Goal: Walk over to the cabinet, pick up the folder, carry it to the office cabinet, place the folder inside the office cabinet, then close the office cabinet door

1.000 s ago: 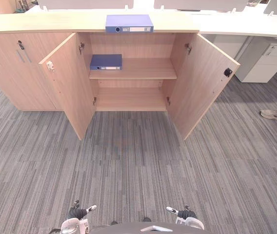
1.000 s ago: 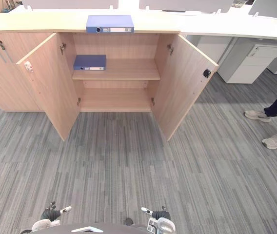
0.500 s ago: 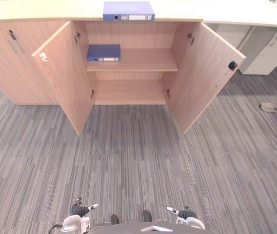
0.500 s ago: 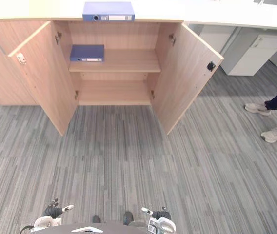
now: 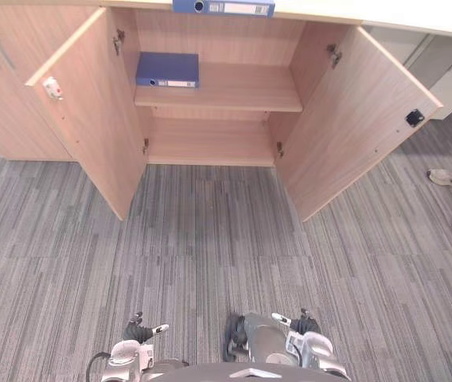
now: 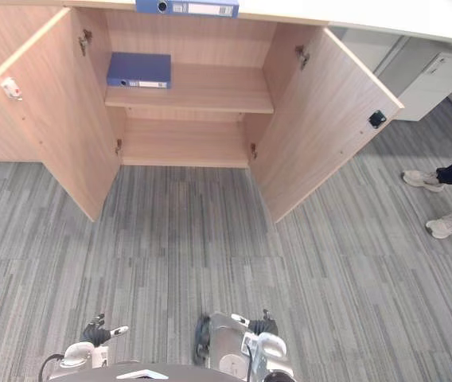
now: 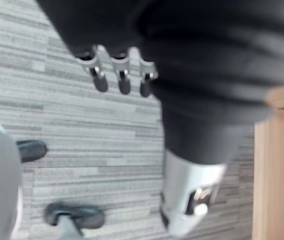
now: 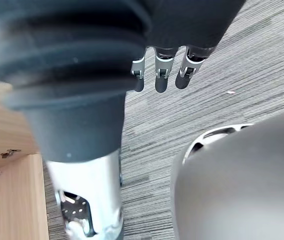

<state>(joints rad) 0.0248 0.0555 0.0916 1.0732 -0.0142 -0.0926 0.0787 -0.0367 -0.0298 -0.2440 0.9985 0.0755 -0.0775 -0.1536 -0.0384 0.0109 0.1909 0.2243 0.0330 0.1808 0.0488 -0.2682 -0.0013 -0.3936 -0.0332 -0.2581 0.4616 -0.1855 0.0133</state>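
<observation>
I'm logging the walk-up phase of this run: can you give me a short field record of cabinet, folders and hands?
cabinet: both doors swung open
folder on top: blue, flat on the cabinet top
folder on shelf: blue, flat, left end of upper shelf
left hand: low, open, holding nothing
right hand: low, open, holding nothing
person's shoes: on carpet, right side

Cabinet (image 5: 234, 36) is straight ahead of me, its 2 doors swung out: left door (image 5: 91, 111) on my left, right door (image 5: 361, 127) on my right. Top folder (image 5: 223, 7) lies on the cabinet's top. Shelf folder (image 5: 167, 70) lies at the left end of the upper shelf (image 5: 242, 89), with the lower shelf (image 5: 210, 145) beneath. A person's shoes (image 5: 447, 178) stand on the floor (image 5: 210, 239) well to my right. My left hand (image 5: 140, 329) and right hand (image 5: 304, 324) hang low, well short of the doors.
</observation>
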